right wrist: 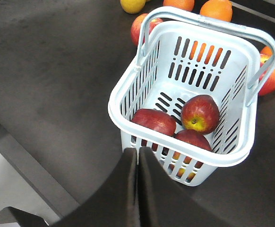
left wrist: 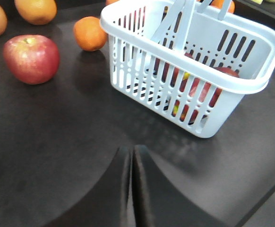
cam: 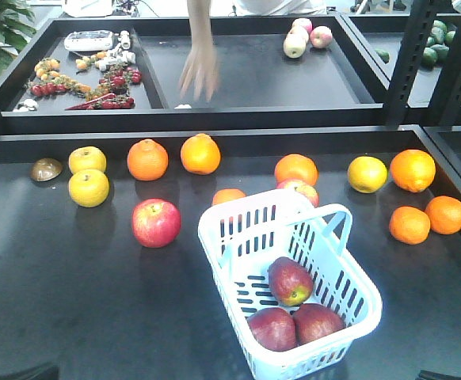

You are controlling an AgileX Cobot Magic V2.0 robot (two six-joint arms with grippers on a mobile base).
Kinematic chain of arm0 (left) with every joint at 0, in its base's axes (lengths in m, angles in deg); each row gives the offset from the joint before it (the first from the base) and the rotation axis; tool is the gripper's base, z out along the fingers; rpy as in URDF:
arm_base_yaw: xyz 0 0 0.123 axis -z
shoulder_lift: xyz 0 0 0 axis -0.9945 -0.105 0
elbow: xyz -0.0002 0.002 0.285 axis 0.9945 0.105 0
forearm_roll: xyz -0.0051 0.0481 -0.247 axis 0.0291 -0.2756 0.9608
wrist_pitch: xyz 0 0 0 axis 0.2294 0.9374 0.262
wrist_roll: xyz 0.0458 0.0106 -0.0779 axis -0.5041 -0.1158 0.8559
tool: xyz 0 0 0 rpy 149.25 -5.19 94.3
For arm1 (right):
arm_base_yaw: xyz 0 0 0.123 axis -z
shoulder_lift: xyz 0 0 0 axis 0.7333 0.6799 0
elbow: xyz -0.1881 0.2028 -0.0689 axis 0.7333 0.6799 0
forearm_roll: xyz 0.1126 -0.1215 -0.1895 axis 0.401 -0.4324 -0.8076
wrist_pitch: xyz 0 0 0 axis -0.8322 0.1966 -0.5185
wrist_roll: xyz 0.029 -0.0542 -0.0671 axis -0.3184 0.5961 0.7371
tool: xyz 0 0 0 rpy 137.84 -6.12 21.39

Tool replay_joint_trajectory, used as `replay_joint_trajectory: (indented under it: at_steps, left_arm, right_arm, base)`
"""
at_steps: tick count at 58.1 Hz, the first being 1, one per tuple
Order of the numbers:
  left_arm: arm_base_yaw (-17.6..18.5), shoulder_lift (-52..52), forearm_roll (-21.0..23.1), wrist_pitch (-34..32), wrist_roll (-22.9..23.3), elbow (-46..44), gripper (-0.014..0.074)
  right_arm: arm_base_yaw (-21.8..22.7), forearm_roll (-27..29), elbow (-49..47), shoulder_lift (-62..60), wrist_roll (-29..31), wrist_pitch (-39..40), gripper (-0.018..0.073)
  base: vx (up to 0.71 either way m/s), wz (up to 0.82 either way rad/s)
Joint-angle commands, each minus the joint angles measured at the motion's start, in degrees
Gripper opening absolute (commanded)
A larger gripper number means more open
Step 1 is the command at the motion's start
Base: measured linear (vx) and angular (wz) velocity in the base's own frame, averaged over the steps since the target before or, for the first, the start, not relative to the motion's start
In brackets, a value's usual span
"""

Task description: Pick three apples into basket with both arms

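The basket point(cam: 290, 285) stands on the dark table point(cam: 72, 301), handle raised, toward the front right of the front view. Three dark red apples lie on its slotted floor: one point(cam: 291, 280) nearer the middle and two point(cam: 272, 328) point(cam: 318, 321) side by side against the near end wall, touching each other. The count named in the task is therefore met, and by this evidence the picking appears complete.

The left gripper point(left wrist: 132, 189) is closed, jaws pressed together with nothing between them; it is down at the bare table just beside the basket's long wall. The right gripper point(right wrist: 138, 189) is likewise closed and empty, positioned off to the front right of the basket.

A brighter red apple point(cam: 156, 222) remains on the table left of the basket, well apart from it, and another point(cam: 300, 190) sits just behind the basket (neither is needed for the count). Oranges point(cam: 148, 159) and lemons point(cam: 89, 188) lie around, untouched. What remains, at most, is for both arms to retract.
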Motion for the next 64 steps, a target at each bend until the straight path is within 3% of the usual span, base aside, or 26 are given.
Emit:
replay_joint_trajectory:
  at_steps: [1,7,13,24,29,43,56,64]
  left_arm:
    - [0.15,3.38,-9.15,-5.17,8.69,1.41,-0.0006]
    - [-0.24,8.93,-15.95,-4.85,9.82,2.26,-0.0006]
    - [-3.41,14.70,-19.51,-5.98,8.30,2.35,-0.0006]
    - [-15.27,25.76,-19.39,-4.84,8.24,2.35,-0.0006]
    - [-20.21,31.00,-18.96,-4.94,10.78,2.35,-0.0006]
    - [-31.65,30.69,-19.51,-3.51,18.19,2.35,-0.0006]
    - [-33.86,30.69,-21.53,-3.51,19.11,2.35,-0.0006]
    - [-33.86,30.69,-23.79,-3.14,22.75,2.35,-0.0006]
  right_arm:
    - [0.02,1.44,-1.42,0.46,0.35,2.67,-0.0009]
    - [0.02,1.44,-1.42,0.46,0.35,2.67,-0.0009]
    - [0.02,1.43,-1.42,0.46,0.35,2.67,-0.0009]
    - [0.02,1.43,-1.42,0.46,0.35,2.67,-0.0009]
    - [0.02,1.43,-1.42,0.46,0.35,2.67,-0.0009]
    - [0.02,1.43,-1.42,0.16,0.35,2.50,-0.0009]
    - [0.02,1.43,-1.42,0.16,0.35,2.50,-0.0009]
    - [0.02,1.43,-1.42,0.16,0.35,2.50,-0.0009]
  base:
    - [0.00,0.00]
    - [0.00,0.00]
    - [0.00,0.00]
    - [0.00,0.00]
    - [0.00,0.00]
    - [0.00,0.00]
    - [0.00,0.00]
    - [0.00,0.00]
